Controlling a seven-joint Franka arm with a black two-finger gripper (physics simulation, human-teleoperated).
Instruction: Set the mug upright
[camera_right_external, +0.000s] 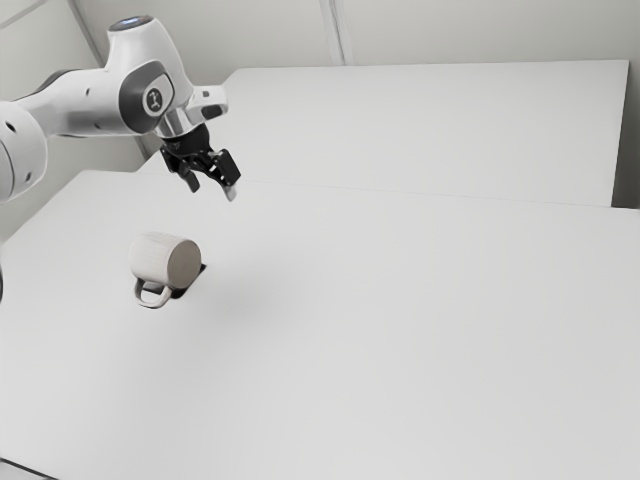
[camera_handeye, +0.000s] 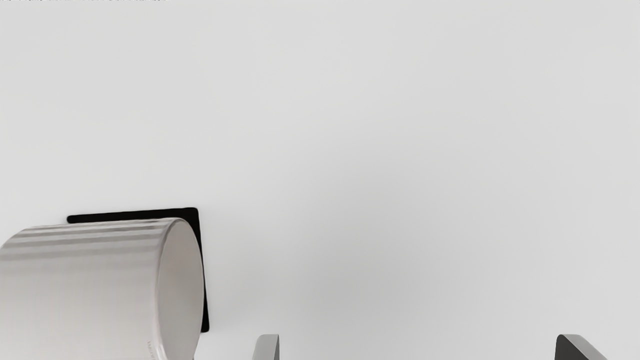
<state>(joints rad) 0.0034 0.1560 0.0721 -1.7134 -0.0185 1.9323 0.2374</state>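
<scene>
One pincer (camera_right_external: 213, 190), wide open, gripping nothing, raised over the desk (camera_right_external: 400, 330), apparently for clearance; one mug (camera_right_external: 153, 258), on its side below and beside the pincer, over a black pad (camera_handeye: 190, 214), its low-slung handle (camera_right_external: 153, 302) probably checking any roll.

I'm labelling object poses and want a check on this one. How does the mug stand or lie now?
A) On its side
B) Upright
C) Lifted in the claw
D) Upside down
A: the mug lies with its round wall along the black mat and one end facing sideways, apart from the open claw.
</scene>
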